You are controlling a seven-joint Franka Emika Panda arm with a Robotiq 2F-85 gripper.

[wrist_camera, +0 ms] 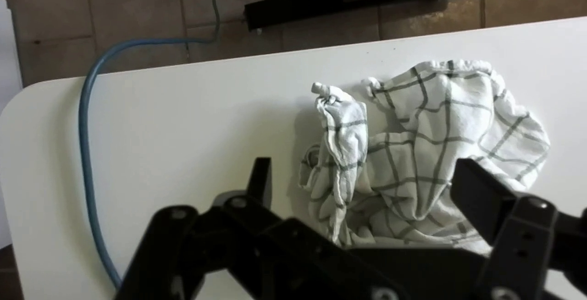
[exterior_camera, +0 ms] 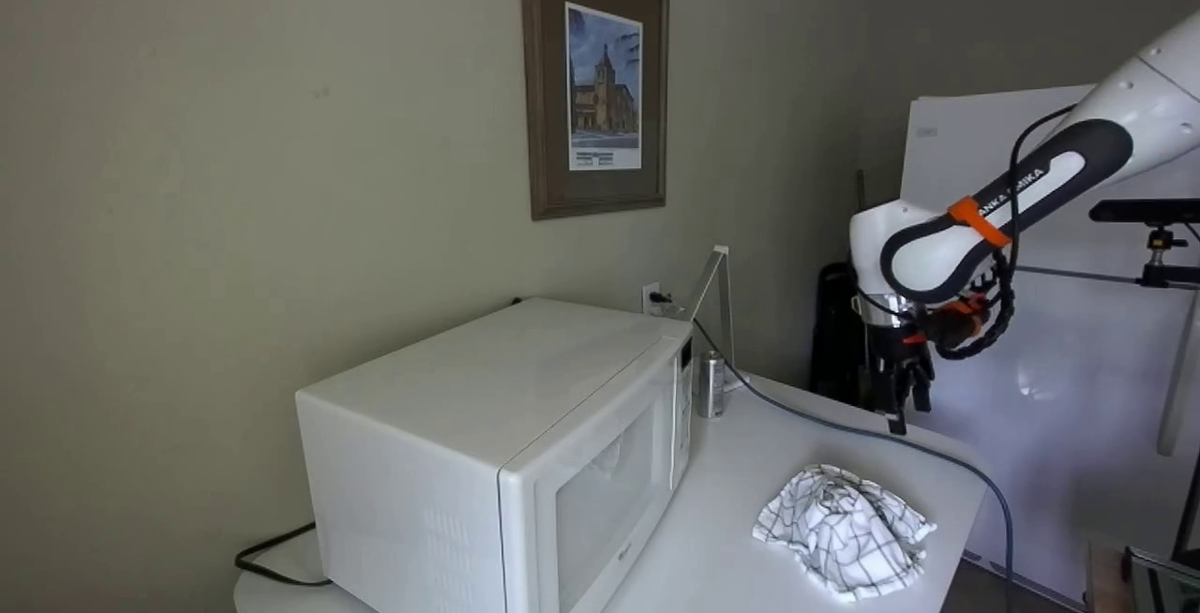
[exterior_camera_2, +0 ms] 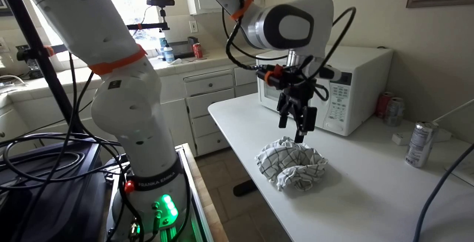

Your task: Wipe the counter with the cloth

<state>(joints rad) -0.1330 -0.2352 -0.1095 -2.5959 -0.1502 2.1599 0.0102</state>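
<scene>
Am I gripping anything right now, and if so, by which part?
Nothing is held: the gripper stands open, and the cloth lies bunched on the counter, with a gap between cloth and gripper visible in an exterior view.

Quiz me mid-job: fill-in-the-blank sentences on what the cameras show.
The tool is ____, not shut.
The cloth has dark lines on a ____ background.
In an exterior view, the silver can near the microwave stands ____, not tipped.
Lights on the robot's base glow ____.
Missing words: open; white; upright; green.
</scene>
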